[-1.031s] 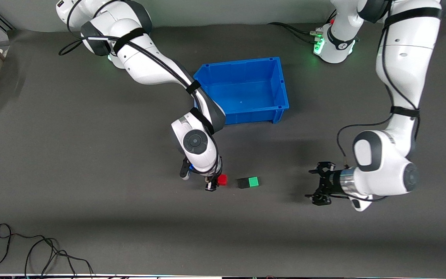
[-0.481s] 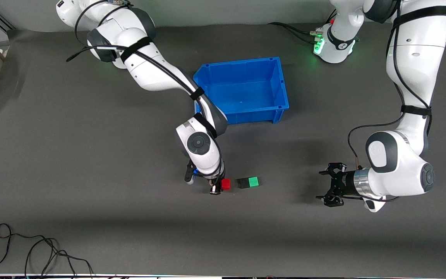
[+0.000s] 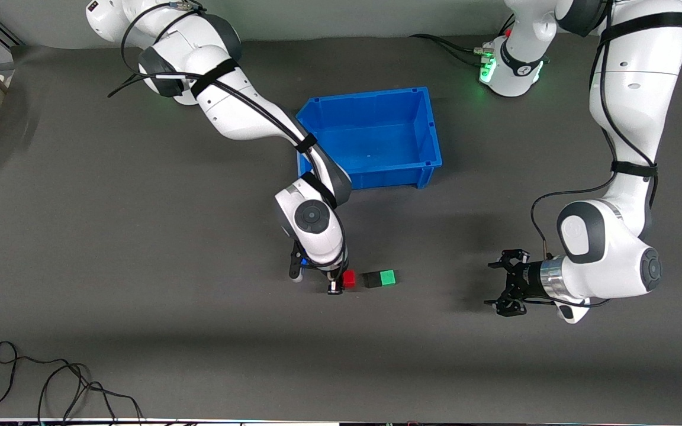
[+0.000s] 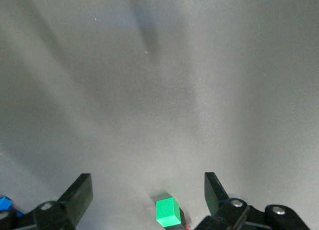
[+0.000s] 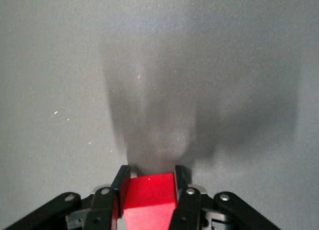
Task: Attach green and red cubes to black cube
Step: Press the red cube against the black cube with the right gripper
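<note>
1. Right end effector (image 3: 341,283) is clamped on the red cube (image 3: 349,278), low over the bench (image 3: 140,236). The right wrist view shows the red cube (image 5: 148,200) pinched between both fingers (image 5: 120,190).
2. The black cube (image 3: 371,280) sits on the bench at about 3 o'clock from the red cube in the front view, just beside it, with a narrow gap showing.
3. The green cube (image 3: 388,277) is touching the black cube on the face toward the left arm's end of the bench. The pair reads as one block.
4. Left end effector (image 3: 505,283) is over bare bench toward the left arm's end, well apart from the cubes, at about 3 o'clock from the green cube. Its fingers are spread apart and hold nothing.
5. In the left wrist view the green cube (image 4: 167,212) shows between the spread fingers (image 4: 78,196), farther off on the bench. A dark sliver of the black cube (image 4: 180,217) sits against it.
6. The blue bin (image 3: 424,127) stands at about 12 o'clock from the cubes, farther from the front camera, with the right arm's forearm crossing one corner.
7. Loose black cables (image 3: 57,378) lie on the bench near the front camera toward the right arm's end, at about 8 o'clock from the cubes and well clear.
8. Nothing lies between the red cube and the black cube's free face.
</note>
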Controlling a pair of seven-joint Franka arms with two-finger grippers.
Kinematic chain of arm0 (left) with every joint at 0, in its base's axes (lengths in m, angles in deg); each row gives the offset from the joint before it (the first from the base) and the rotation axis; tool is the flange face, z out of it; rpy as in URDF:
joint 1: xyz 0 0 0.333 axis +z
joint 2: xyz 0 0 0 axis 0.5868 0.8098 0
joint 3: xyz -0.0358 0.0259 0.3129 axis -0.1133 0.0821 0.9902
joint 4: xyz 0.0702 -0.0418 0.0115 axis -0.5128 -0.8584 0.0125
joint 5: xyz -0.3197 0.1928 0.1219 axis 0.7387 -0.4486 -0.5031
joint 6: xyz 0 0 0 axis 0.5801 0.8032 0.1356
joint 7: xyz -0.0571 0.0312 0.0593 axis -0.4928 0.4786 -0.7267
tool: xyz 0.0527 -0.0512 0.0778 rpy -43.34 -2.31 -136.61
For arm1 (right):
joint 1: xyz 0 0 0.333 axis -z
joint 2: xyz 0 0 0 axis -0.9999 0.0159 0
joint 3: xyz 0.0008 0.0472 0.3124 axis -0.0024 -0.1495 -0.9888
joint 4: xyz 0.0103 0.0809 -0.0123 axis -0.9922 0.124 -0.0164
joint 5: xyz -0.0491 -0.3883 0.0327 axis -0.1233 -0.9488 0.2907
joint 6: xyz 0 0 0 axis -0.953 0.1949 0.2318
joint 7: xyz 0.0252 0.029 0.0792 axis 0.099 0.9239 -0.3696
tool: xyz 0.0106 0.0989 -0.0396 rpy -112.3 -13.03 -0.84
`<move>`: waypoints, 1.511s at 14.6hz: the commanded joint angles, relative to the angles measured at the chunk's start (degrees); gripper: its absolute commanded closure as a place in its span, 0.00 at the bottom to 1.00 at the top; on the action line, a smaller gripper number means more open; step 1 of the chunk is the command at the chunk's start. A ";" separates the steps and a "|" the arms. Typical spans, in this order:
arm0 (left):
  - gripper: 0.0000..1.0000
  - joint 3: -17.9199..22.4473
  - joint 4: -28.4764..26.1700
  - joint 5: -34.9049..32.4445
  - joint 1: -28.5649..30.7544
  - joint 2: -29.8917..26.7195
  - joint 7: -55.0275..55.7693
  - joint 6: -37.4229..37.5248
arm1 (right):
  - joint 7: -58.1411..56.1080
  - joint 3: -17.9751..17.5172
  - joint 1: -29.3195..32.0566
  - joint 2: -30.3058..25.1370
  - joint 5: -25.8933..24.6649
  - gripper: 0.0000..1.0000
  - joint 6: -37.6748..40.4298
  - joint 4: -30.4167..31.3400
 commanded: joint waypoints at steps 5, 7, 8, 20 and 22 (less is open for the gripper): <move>0.00 -0.04 -0.95 0.48 0.39 -0.66 0.03 -0.92 | 0.25 0.07 -1.46 2.05 -1.30 1.00 -1.24 -2.81; 0.00 0.05 -0.95 0.48 0.39 -0.66 0.11 -0.92 | 0.25 0.07 -1.37 2.05 -1.30 1.00 -1.85 -2.90; 0.00 0.05 -0.95 0.48 0.47 -0.66 0.11 -0.92 | -0.01 0.07 -1.28 2.14 -1.30 1.00 -2.20 -3.42; 0.00 0.05 -0.86 0.31 0.74 -0.75 0.11 -1.10 | -0.28 0.15 -1.19 4.16 -1.38 1.00 -5.02 -4.57; 0.00 0.05 -0.86 0.39 0.65 -0.75 0.11 -1.10 | -0.28 0.15 -1.19 4.16 -1.38 1.00 -5.02 -4.65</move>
